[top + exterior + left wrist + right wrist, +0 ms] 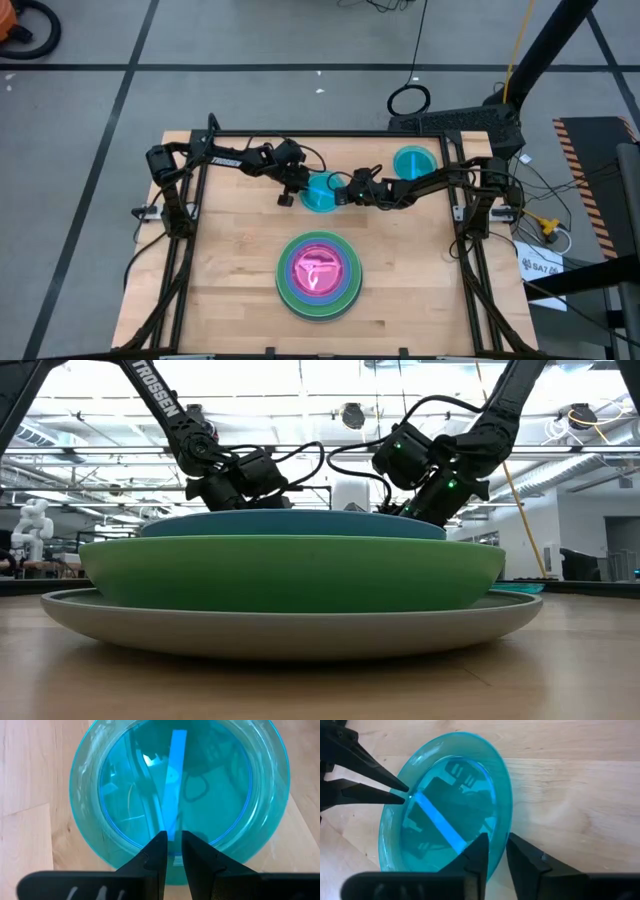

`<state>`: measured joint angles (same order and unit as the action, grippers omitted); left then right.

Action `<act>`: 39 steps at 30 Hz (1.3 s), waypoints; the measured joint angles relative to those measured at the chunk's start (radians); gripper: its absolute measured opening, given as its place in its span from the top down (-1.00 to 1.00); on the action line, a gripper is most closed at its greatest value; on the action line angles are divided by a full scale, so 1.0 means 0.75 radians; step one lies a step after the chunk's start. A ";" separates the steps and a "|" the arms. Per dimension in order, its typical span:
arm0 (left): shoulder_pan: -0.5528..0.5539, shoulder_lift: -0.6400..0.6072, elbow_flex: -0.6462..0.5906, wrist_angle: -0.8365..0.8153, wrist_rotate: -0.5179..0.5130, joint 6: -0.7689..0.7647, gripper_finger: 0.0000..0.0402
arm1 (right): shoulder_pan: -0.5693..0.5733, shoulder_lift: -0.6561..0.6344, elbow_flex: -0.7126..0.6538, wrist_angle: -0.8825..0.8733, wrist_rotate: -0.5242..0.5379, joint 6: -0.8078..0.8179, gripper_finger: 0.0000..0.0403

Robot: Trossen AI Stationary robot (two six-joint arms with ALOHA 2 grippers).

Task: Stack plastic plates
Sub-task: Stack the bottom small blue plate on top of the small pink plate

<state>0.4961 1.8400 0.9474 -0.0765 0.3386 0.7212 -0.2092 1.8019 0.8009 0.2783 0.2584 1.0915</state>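
My left jaws point(173, 851) and right jaws point(496, 851) nearly shut, only the right closing on the teal plate's point(321, 192) rim, arms stretched inward over the worktop point(230, 260)

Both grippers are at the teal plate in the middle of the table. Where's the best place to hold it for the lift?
By the raised rim, from the side. The teal plate lies flat on the table, so only its edge offers a pinch. The right gripper straddles the rim, one finger inside, one outside; the left gripper has both fingertips over the inside of the edge. The right grip looks workable; the second teal plate lies apart, untouched.

wood table point(230, 250) | grey tile floor point(250, 40) | cable loop point(408, 99) (beyond table's far edge)
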 joint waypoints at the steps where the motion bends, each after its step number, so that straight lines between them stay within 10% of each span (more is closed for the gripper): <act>1: 0.000 0.000 0.000 0.000 0.000 0.000 0.68 | 0.000 0.000 0.000 0.000 0.000 0.006 0.73; 39: 0.039 -0.298 0.001 -0.082 -0.045 -0.117 0.68 | -0.105 -0.004 -0.001 -0.003 -0.071 -0.039 0.99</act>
<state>0.5252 1.6162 0.9478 -0.1381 0.3046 0.6338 -0.2878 1.7990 0.8005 0.2759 0.2053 1.0623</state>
